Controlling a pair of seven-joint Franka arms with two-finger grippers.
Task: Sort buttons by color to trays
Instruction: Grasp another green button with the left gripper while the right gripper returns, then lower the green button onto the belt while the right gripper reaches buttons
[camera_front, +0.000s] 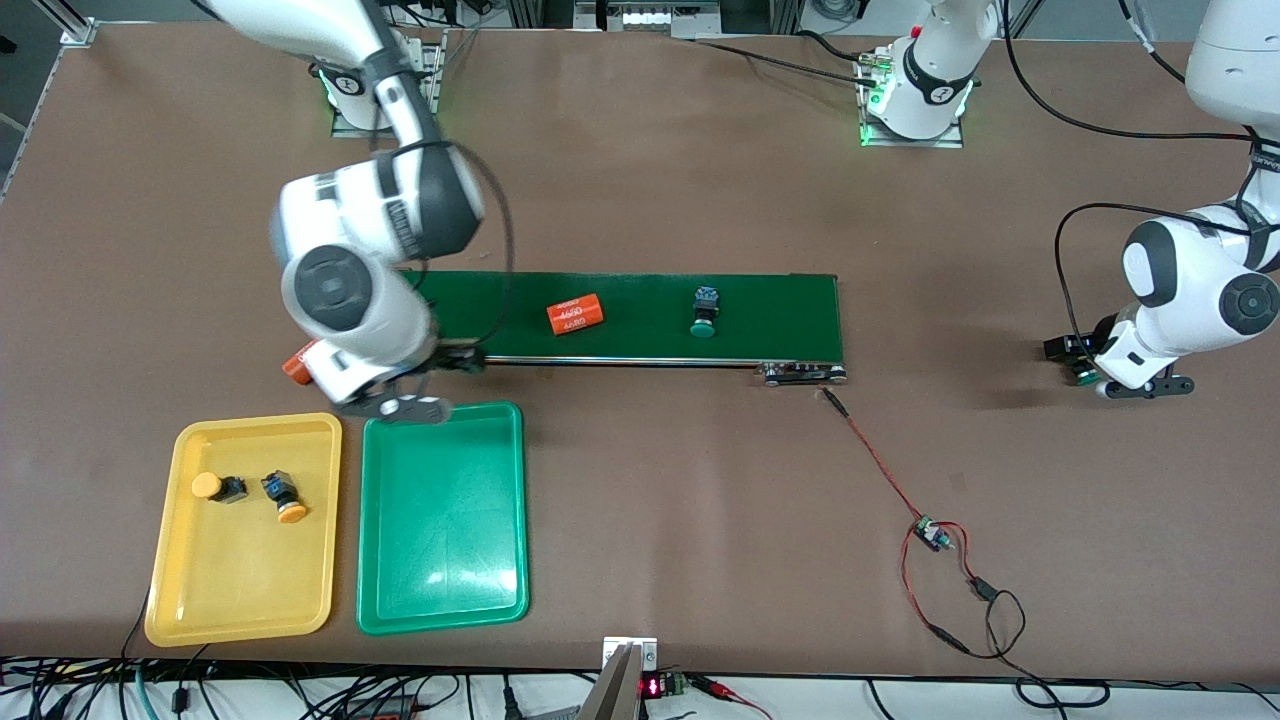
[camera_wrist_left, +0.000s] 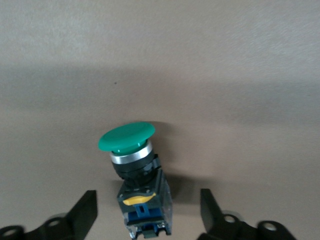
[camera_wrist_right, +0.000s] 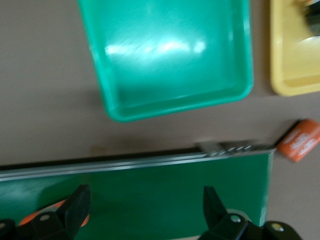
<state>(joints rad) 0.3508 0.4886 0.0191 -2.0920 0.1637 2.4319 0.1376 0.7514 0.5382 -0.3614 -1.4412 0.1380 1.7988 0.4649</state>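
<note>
The yellow tray (camera_front: 160, 520) holds both yellow-orange buttons (camera_front: 218, 487). The green tray (camera_front: 440, 540) beside it holds none. My right jaws (camera_front: 405, 405) hang released over that tray's edge nearest the conveyor belt (camera_front: 640, 330). One green button (camera_front: 705, 312) lies on the belt. My left jaws (camera_wrist_left: 148, 205) stand released toward the left arm's end of the surface, straddling the second green button (camera_wrist_left: 127, 137) without contact. It lies on its side with its long axis running between the fingers (camera_wrist_left: 82, 210) and its cap pointing away from my wrist. I judge closing comes next.

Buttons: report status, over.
Left gripper open, straddling green button on table. Right gripper open over belt. Two yellow buttons in yellow tray; green tray waiting.
</note>
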